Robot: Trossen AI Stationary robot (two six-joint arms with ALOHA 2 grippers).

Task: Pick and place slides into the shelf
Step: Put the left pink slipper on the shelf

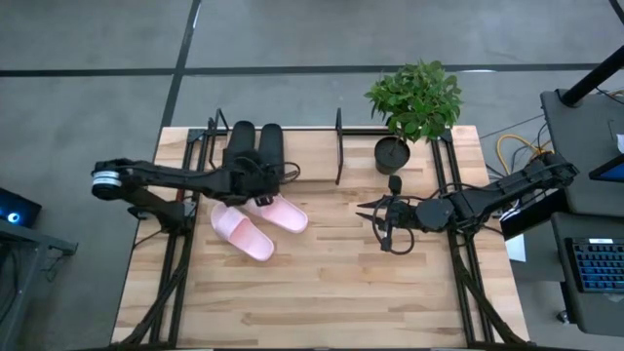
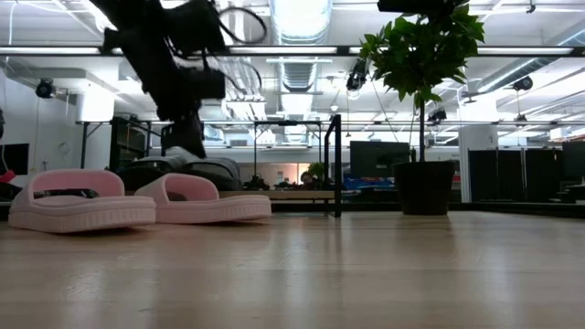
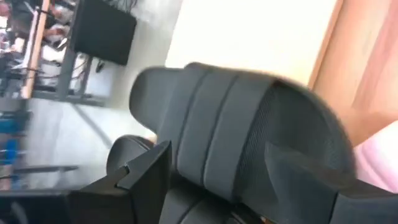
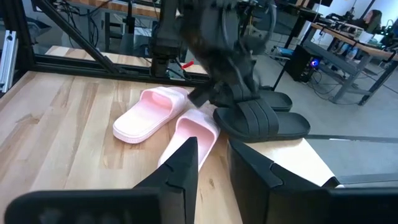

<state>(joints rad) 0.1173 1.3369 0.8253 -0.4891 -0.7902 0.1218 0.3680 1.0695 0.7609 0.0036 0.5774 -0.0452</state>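
Opening wide over the black slides (image 1: pixel 255 148) on the shelf (image 1: pixel 338 146), left gripper (image 1: pixel 255 181) gripping nothing, releasing for storage; pink slides (image 1: pixel 258 222) lying just beside it, awaiting pickup; right gripper (image 1: pixel 383 222) idling part-open, empty

Left hand (image 1: pixel 255 181) fingertips hidden from above by own wrist and cables, over black slides (image 1: pixel 255 148). Low view: black slides (image 2: pixel 187 171) mostly hidden behind pink slides (image 2: pixel 137 201) and arm; shelf (image 2: pixel 334 164) board barely discernible. Left wrist view: black slide (image 3: pixel 242 137) blurred, cut off at bottom edge; pink slide (image 3: pixel 379 165) only sliver at edge. Right wrist view: second black slide (image 4: pixel 277 99) mostly hidden behind left arm.
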